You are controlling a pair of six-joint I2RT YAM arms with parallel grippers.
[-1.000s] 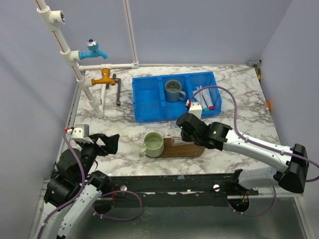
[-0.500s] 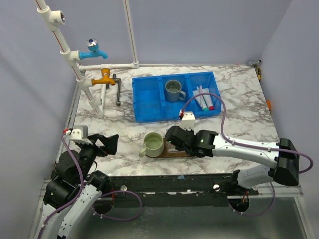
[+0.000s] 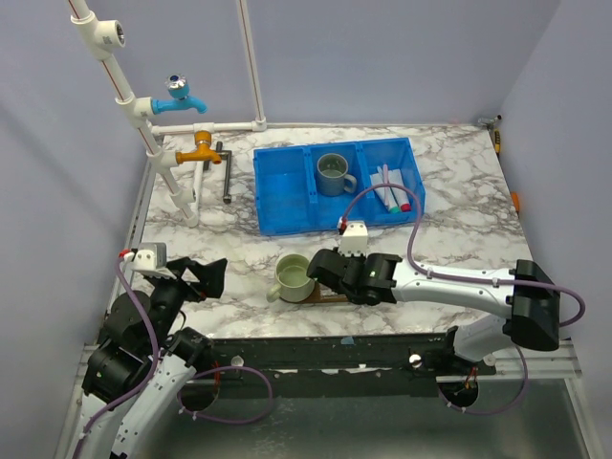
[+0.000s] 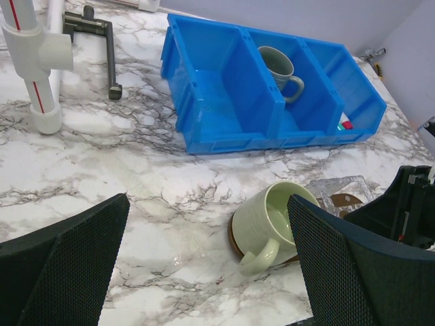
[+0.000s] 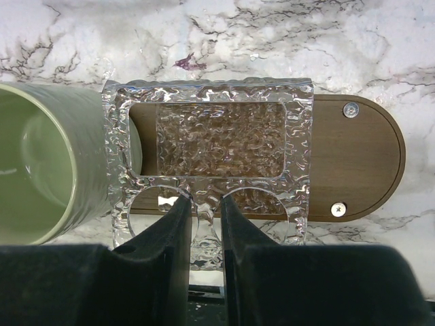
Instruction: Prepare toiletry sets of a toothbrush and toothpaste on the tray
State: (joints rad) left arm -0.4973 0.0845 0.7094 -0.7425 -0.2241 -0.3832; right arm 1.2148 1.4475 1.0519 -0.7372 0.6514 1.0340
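The dark-brown wooden tray [image 5: 353, 156] lies at the table's near edge, mostly under my right gripper in the top view [image 3: 325, 297]. A pale-green mug [image 3: 294, 275] stands on its left end. My right gripper [image 5: 202, 200] is shut on a clear textured plastic holder [image 5: 207, 102], pinching the strip between its two round holes, right over the tray and against the mug [image 5: 47, 170]. Toothbrushes and tubes [image 3: 392, 194] lie in the right compartment of the blue bin [image 3: 287, 206]. My left gripper [image 4: 209, 198] is open and empty, left of the mug [image 4: 272, 221].
A grey mug [image 3: 333, 172] stands in the bin's middle compartment; the left compartment holds nothing. White pipes with a blue tap [image 3: 180, 96] and an orange tap [image 3: 199, 150] stand at the back left. A dark metal handle [image 3: 226, 172] lies beside them.
My right arm has swung left and nearer with the clear holder, from the tray's right part to over its middle, up against the green mug. The left arm has barely moved.
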